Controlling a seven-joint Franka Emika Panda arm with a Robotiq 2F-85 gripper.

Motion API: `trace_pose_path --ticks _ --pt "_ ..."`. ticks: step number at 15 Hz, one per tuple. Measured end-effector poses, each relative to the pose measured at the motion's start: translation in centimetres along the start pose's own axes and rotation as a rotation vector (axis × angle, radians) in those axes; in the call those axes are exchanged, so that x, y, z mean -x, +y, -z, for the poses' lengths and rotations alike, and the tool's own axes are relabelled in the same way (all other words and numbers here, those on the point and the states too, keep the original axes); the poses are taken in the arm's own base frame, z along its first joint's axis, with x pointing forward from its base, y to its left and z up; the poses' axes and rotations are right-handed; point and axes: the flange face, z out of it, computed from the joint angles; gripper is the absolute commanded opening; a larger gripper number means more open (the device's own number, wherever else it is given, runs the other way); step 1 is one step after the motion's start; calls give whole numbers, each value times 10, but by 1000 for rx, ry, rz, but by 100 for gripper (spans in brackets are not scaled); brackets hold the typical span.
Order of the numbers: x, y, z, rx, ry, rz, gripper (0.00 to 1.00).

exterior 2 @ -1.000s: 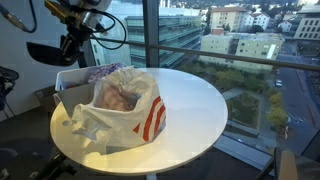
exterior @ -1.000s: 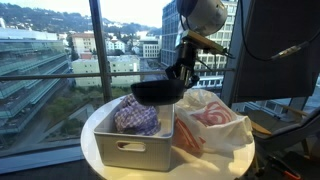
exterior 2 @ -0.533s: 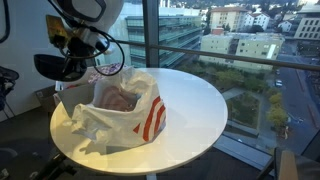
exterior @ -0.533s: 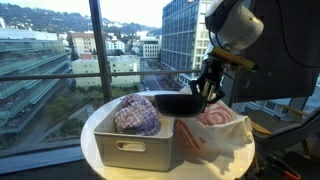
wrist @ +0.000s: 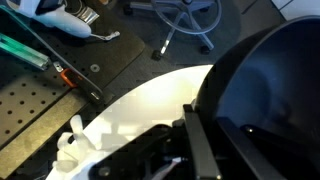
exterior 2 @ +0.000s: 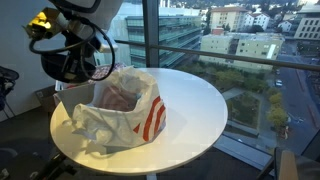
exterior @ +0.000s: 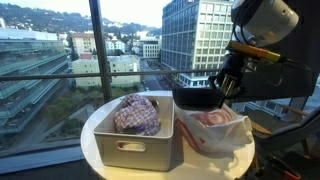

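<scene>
My gripper (exterior: 226, 88) is shut on the rim of a black bowl (exterior: 196, 100) and holds it in the air. In an exterior view the bowl hangs above the white plastic bag (exterior: 214, 128) with red stripes, just past the grey bin (exterior: 132, 148). A plaid cloth (exterior: 135, 114) lies in the bin. From the opposite side, the bowl (exterior 2: 66, 66) hangs behind the bag (exterior 2: 122, 108), with the gripper (exterior 2: 62, 42) above it. In the wrist view the bowl (wrist: 268, 88) fills the right side, and a finger (wrist: 200, 145) clamps its rim over the white table (wrist: 140, 110).
The bin and bag stand side by side on a round white table (exterior 2: 195, 105) next to tall windows. An office chair base (wrist: 185, 20) and cables lie on the dark floor below. A black monitor (exterior: 275, 25) hangs behind the arm.
The arm has carried the black bowl sideways, from above the grey bin to above the plastic bag. The grip on the rim is unchanged.
</scene>
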Motion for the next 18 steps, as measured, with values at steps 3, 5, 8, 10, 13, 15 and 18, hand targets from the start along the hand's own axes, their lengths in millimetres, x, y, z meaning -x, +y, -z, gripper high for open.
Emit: trace_pose_path --ticks 3,5,8,10,13,15,18 --pt "-4 13 2 19 2 -106 4" --pt "-8 22 1 44 -1 -190 4" --pt "-12 32 -1 80 -3 -306 4" --pt "-15 36 -1 94 5 -379 4" --pt "-21 40 -5 130 19 -494 4" --pt "-26 39 -9 160 39 -572 4" --pt "-31 29 -10 189 94 -657 4"
